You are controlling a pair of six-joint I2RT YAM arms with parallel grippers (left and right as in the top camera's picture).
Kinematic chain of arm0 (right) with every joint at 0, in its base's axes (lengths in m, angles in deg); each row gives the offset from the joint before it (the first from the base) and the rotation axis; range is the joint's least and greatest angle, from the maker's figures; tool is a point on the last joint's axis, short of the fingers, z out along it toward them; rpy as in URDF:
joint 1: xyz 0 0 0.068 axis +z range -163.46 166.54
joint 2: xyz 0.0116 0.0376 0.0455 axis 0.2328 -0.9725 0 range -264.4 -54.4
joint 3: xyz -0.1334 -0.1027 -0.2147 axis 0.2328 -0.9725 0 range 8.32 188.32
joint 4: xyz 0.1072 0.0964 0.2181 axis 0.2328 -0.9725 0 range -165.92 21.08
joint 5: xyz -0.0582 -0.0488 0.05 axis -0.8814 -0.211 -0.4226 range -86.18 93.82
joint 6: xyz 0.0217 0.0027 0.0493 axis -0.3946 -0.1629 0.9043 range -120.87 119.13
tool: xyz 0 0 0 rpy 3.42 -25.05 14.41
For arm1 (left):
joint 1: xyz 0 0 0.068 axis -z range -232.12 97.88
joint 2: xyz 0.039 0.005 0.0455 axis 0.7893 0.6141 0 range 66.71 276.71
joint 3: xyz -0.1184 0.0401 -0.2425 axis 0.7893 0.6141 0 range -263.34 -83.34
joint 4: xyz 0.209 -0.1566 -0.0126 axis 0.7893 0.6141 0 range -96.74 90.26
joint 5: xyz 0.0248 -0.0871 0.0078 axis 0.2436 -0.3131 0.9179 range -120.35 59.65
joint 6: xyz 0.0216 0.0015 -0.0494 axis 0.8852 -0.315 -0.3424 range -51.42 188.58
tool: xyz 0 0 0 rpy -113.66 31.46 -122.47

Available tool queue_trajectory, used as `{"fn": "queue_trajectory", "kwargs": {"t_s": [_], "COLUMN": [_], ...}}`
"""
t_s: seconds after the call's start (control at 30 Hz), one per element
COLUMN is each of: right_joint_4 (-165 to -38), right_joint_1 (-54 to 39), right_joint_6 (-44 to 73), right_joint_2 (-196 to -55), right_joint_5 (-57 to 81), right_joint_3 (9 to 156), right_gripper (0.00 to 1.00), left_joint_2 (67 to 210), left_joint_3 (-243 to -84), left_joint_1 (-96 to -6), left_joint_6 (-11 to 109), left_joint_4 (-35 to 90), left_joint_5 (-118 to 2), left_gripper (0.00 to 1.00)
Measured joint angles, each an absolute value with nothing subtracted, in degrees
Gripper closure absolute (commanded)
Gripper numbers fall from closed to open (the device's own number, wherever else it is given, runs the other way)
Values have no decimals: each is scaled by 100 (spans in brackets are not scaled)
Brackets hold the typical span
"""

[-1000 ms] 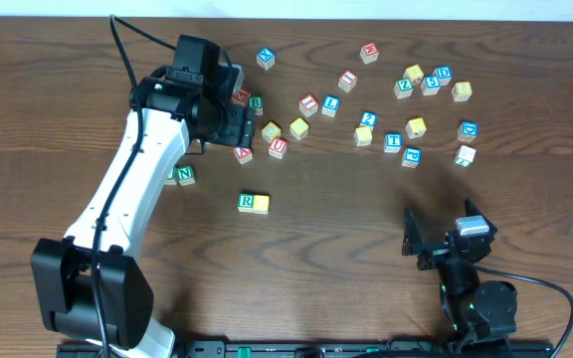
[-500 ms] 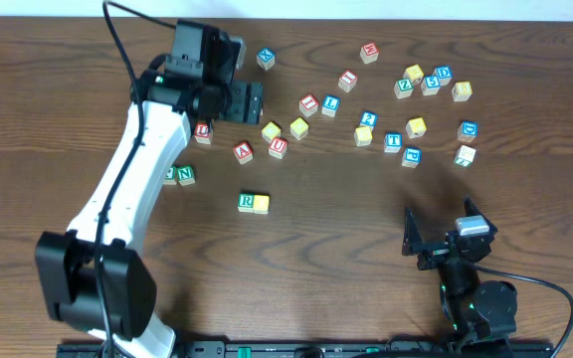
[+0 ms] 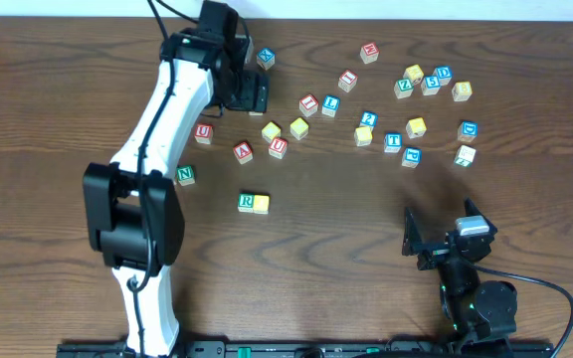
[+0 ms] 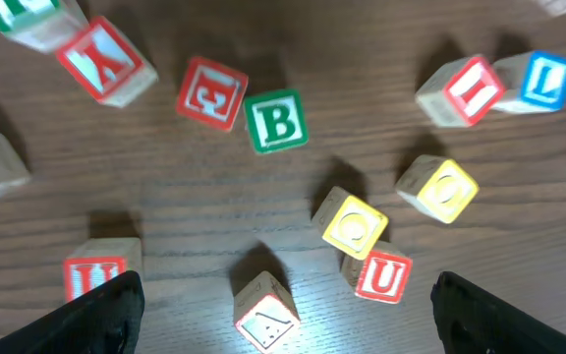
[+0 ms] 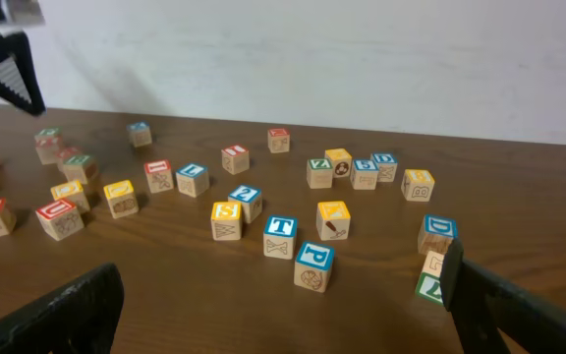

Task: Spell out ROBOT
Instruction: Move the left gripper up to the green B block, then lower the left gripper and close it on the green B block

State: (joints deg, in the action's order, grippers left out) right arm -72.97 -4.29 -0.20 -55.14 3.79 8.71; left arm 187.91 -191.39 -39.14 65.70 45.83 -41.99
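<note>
Gaping wide, left tool (image 4: 288, 307) hovers empty near B cube (image 4: 276, 121).

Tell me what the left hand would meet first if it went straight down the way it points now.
Probably the red-edged cube, which lies between its open jaws in the wrist view. The left hand points down at the table. Depth is unclear. The green B cube lies off that line.

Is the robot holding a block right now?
Nothing is held. The left gripper is open, the B cube lying loose beneath it; the right gripper is open and empty.
</note>
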Motion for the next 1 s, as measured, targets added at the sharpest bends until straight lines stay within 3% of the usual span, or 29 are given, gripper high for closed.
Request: {"fn": "queue_trajectory", "kwargs": {"t_s": [1.0], "right_joint_4": [-7297], "right_joint_1": [-429], "right_joint_6": [-20], "right_joint_2": [-5514], "right_joint_5": [379], "right_joint_3": [871], "right_gripper": [1], "left_joint_2": [19043], "left_joint_3": [-19150], "left_joint_1": [-3764], "left_joint_6": [6474], "left_joint_4": [4208], "left_joint_5": [-3692], "left_gripper": [8]}}
